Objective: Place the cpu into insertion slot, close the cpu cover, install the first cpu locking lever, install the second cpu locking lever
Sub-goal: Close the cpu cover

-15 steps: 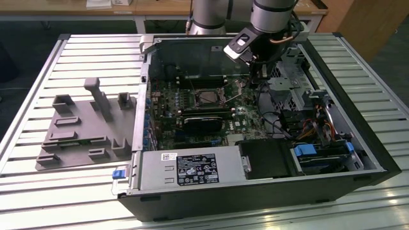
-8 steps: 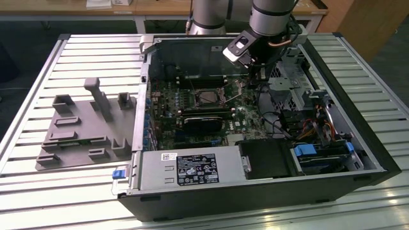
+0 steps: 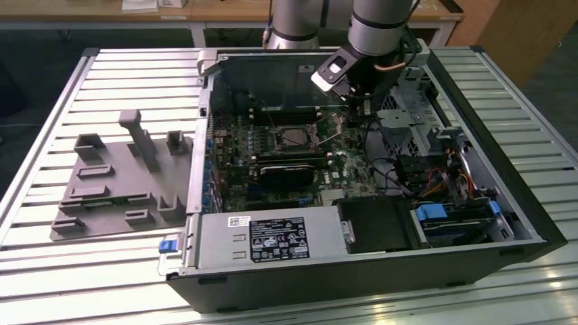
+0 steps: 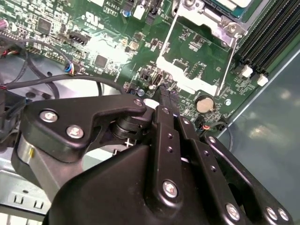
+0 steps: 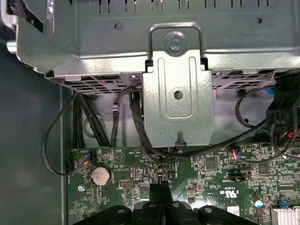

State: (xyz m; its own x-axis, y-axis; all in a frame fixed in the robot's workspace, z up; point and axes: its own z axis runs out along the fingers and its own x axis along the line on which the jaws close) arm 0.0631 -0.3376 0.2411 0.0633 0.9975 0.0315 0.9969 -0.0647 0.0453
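Closest to the lens in both wrist views sat the gripper (image 4: pixel 165 99), its black fingers (image 4: pixel 161 131) pressed together at the tips. Nothing was caught between them. The tips were low over the motherboard (image 4: pixel 108 42), near its edge by the coin cell (image 4: pixel 204 103).

The second wrist view gave what the others did not. The cover (image 4: pixel 187 76) was swung back off the socket, green board showing through its square window, and it lay between the fingertips and the socket. Beyond it a strip of the cpu (image 4: pixel 233 3) showed, seated in the socket, with the memory slots (image 4: pixel 269 28) just beside.

The first wrist view faced a folded metal bracket (image 5: pixel 178 105) on the drive cage (image 5: pixel 140 37), with black cables (image 5: pixel 93 122) running from under it to the board's edge.

From the exterior view the arm (image 3: pixel 380 24) reached down into the open case (image 3: pixel 505 223) on the slatted worktop (image 3: pixel 81 271). The socket (image 3: pixel 294 137) sat mid-board, with the gripper near it on the exterior view's right. A power supply (image 3: pixel 271 240) lay along the case's near edge. A grey moulded tray (image 3: pixel 113 183) lay on the worktop at the exterior view's left.
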